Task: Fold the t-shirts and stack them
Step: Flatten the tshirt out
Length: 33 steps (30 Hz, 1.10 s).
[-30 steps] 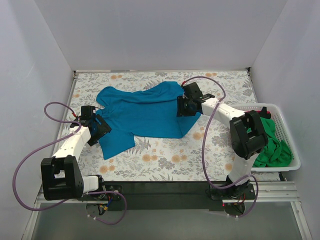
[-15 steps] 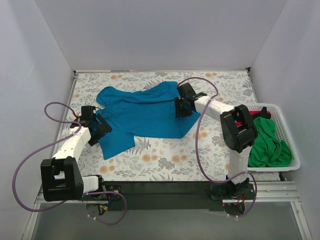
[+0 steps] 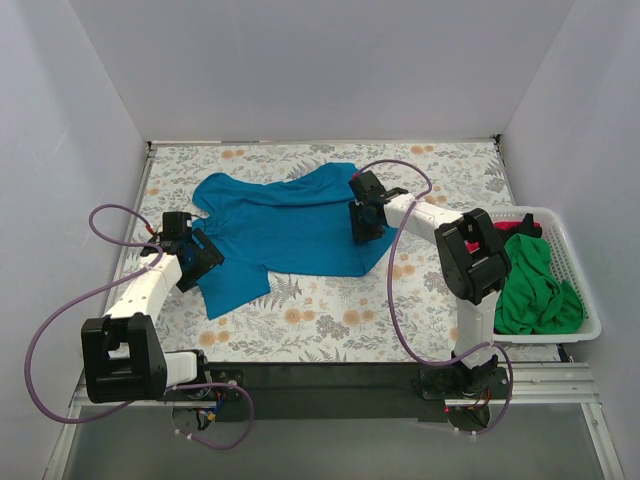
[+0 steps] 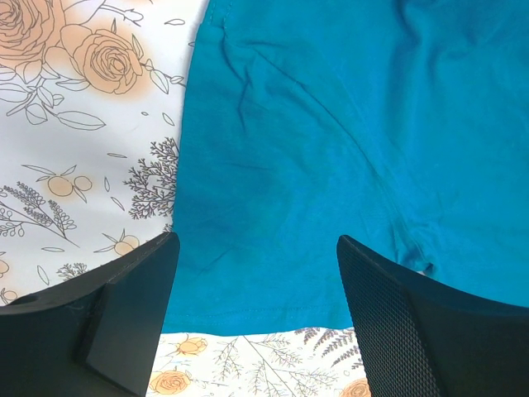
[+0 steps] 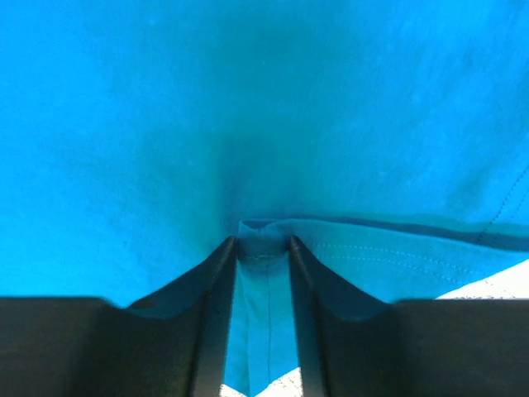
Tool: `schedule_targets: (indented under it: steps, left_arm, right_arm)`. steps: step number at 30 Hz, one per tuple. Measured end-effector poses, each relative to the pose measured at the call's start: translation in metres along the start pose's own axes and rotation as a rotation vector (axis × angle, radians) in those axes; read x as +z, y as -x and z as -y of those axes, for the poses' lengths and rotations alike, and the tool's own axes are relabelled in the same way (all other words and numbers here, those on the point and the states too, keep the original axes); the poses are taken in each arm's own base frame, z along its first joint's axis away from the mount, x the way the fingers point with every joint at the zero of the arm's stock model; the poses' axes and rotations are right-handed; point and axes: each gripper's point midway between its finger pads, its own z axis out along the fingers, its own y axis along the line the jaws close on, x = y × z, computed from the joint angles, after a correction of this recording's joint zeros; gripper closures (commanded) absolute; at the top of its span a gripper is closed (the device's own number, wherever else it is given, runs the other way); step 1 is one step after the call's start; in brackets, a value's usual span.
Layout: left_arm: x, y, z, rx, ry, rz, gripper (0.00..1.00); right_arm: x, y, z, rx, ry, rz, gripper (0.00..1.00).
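Observation:
A teal t-shirt [image 3: 290, 225] lies spread and rumpled on the flowered table. My left gripper [image 3: 205, 255] hovers open over the shirt's lower left part; in the left wrist view its fingers [image 4: 140, 289] straddle the teal cloth [image 4: 331, 149] just above a stitched hem. My right gripper [image 3: 362, 225] is at the shirt's right edge. In the right wrist view its jaws [image 5: 263, 244] pinch a bunched fold of the teal hem [image 5: 264, 331]. A green t-shirt [image 3: 535, 285] is heaped in the basket, with a bit of red t-shirt [image 3: 505, 228] behind the right arm.
A white slatted basket [image 3: 590, 320] stands at the table's right edge beside the right arm. White walls close in the table on the left, back and right. Purple cables loop from both arms.
My right gripper has narrowed onto the teal hem and come down toward the table, its elbow swinging inward. The left arm has not moved.

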Motion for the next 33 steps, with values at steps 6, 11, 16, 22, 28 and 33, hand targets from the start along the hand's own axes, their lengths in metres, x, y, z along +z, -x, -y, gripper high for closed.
schedule_targets:
  steps: [6, 11, 16, 22, 28, 33]
  left_arm:
    - [0.000, 0.000, 0.000, 0.000, -0.001, -0.001, 0.24]
    - [0.001, -0.003, -0.001, -0.007, 0.000, -0.004, 0.24]
    - [0.003, -0.008, -0.004, -0.018, 0.007, -0.011, 0.24]
    - [0.004, -0.011, -0.008, -0.054, 0.031, -0.017, 0.26]
    - [0.003, -0.015, -0.020, -0.109, 0.099, -0.021, 0.30]
    - [0.001, -0.020, -0.032, -0.157, 0.172, -0.028, 0.37]
  right_arm:
    - [0.000, -0.003, 0.001, -0.004, -0.010, -0.008, 0.72]
    - [0.000, -0.003, 0.001, -0.011, -0.011, -0.010, 0.92]
    - [-0.007, 0.000, 0.005, -0.027, -0.024, 0.006, 0.99]
    - [-0.053, -0.007, 0.029, 0.005, -0.041, 0.064, 0.99]
    - [-0.094, -0.034, 0.077, 0.112, -0.082, 0.110, 0.99]
    - [-0.103, -0.058, 0.088, 0.149, -0.076, 0.101, 0.99]
